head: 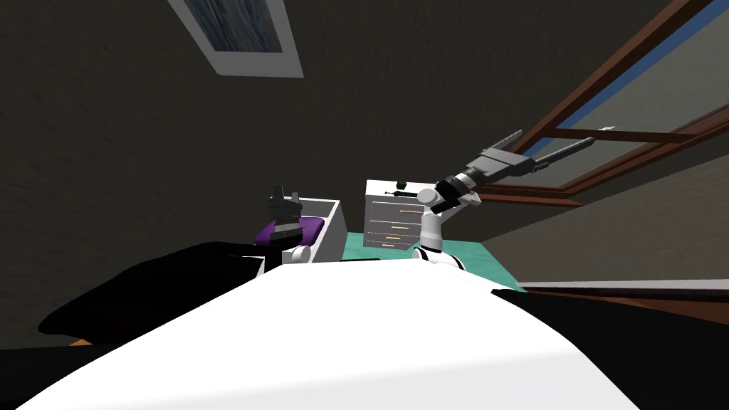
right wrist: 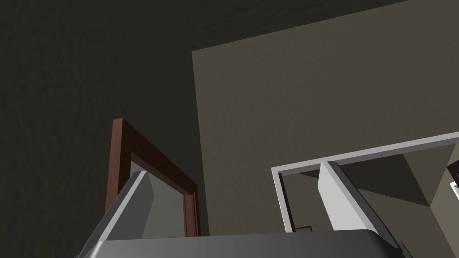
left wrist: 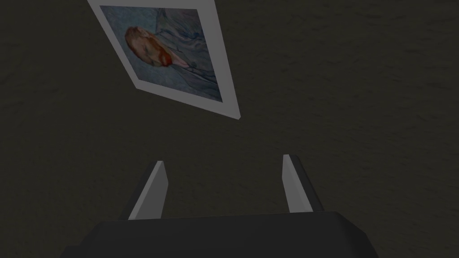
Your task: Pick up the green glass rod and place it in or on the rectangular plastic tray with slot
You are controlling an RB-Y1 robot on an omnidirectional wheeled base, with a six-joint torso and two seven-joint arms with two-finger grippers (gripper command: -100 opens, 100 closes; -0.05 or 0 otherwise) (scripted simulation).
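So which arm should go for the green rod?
Probably right: its arm stands beside the drawers carrying the green rod, though the right gripper points toward the window. Left gripper is farther off.

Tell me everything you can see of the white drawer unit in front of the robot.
The white drawer unit stands upright on a teal floor patch. A white open-topped box is on its left, and the right arm hides its right edge. Its grey-shaded front shows stacked drawers, all closed, each with a thin pale bar handle. On its flat top lie a small green object and a thin dark item, both too small to identify.
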